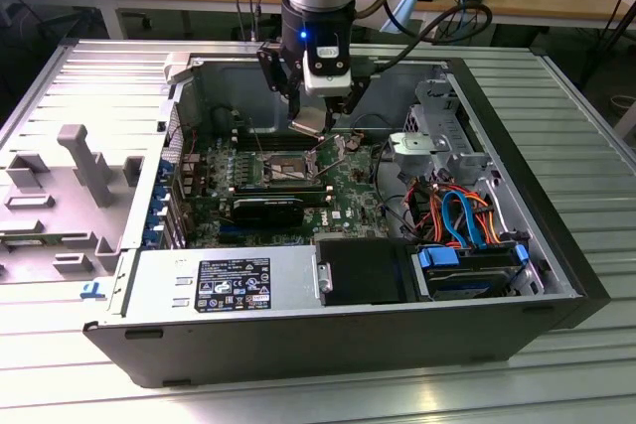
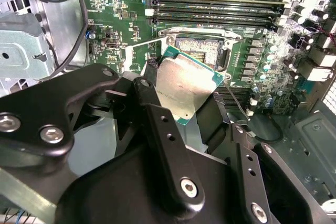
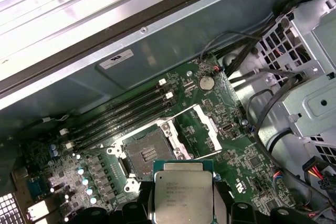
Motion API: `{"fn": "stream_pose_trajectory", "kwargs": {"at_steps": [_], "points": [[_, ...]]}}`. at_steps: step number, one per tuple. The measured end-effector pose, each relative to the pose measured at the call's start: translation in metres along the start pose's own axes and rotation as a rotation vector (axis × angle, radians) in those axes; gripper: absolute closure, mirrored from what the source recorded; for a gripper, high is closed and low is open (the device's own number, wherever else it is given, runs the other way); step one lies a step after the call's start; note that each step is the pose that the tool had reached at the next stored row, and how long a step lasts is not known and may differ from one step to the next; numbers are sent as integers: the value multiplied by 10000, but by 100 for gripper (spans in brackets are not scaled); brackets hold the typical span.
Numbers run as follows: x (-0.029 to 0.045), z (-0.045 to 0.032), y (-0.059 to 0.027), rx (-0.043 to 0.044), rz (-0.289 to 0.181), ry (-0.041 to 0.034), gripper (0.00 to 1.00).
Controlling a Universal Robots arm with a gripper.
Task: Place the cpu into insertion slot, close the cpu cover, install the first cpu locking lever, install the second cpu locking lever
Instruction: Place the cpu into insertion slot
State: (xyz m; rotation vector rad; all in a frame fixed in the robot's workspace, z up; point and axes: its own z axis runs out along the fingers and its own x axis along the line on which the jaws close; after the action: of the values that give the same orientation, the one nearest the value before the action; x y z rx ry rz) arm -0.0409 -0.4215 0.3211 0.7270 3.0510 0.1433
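gripping cpu (image 2: 186, 87) between fingers (image 2: 157, 124), tilted, above insertion slot (image 2: 198, 51), apart from it. in exterior view, insertion slot at 7 o'clock of cpu. cpu cover (image 3: 210, 128) swung open beside insertion slot.

Exterior view, clock read from the insertion slot (image 1: 288, 163). The cpu (image 1: 305, 127) hung above it toward 1 o'clock, pinched in my gripper (image 1: 310, 118) and apart from the slot. Memory slots (image 1: 278, 187) lay just beside it at 6. I noted the power supply (image 1: 221, 285) further out at 6 and the drive cage (image 1: 467, 245) at 4, both inside the case (image 1: 298, 345). A plastic shroud (image 1: 70, 186) lay outside at 9.
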Motion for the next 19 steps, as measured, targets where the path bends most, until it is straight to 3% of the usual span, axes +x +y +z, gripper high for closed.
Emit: {"fn": "stream_pose_trajectory", "kwargs": {"at_steps": [19], "points": [[0,12,-1,-7,354,-32,46]]}}
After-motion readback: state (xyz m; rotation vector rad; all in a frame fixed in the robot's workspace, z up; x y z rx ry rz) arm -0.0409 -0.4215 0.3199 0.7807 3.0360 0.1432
